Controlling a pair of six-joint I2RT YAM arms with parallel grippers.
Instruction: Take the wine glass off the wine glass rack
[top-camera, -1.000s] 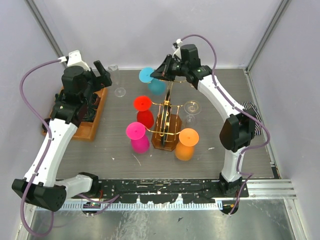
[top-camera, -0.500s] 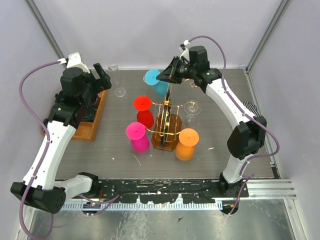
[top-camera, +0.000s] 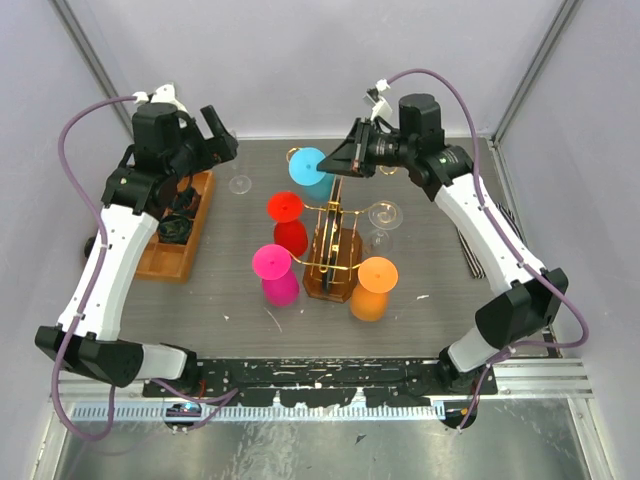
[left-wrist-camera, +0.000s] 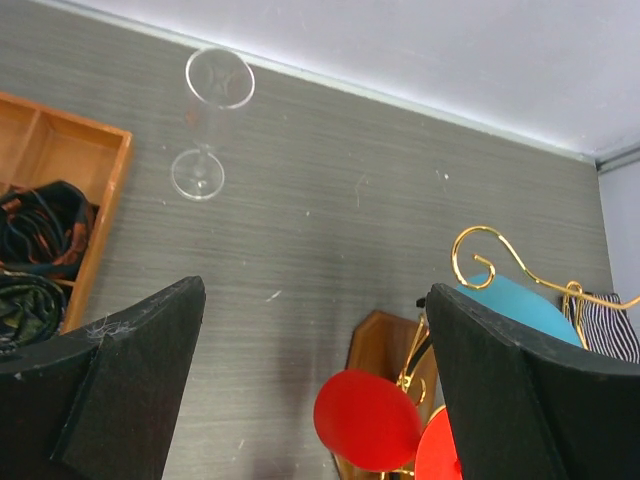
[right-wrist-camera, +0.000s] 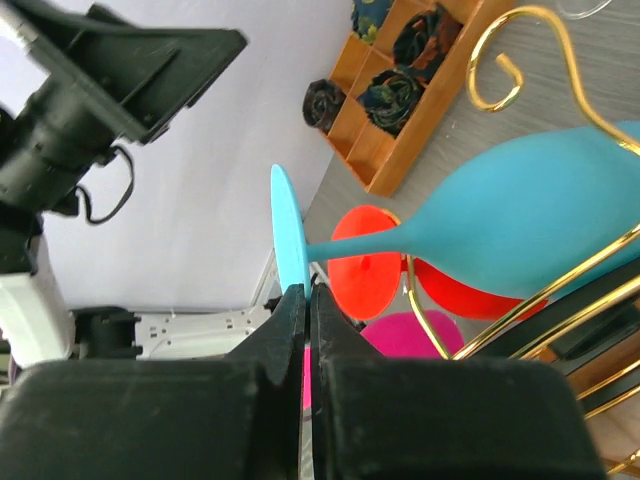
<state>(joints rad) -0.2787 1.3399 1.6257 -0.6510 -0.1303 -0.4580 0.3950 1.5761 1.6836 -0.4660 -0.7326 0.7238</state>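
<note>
Enclosed workbench, viewed from above.
Grey wood-grain tabletop (top-camera: 230, 300) bounded by pale lilac walls (top-camera: 300, 60); metal posts (top-camera: 95, 60) at far corners; aluminium rail (top-camera: 540, 375) along near edge; even lighting.

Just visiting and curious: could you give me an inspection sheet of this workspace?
Surface: grey wood-grain table, small specks.
Job's things: wine glass rack carries red glass, pink glass, orange glass, clear glass; blue wine glass tilted against its gold wires.
Clutter: wooden tray of dark rolled cloths; clear flute standing alone.
Grippers: left gripper open, empty; right gripper shut on the blue glass's foot.
Cables: purple cables loop off both arms.
Surroundings: pale walls.
</note>
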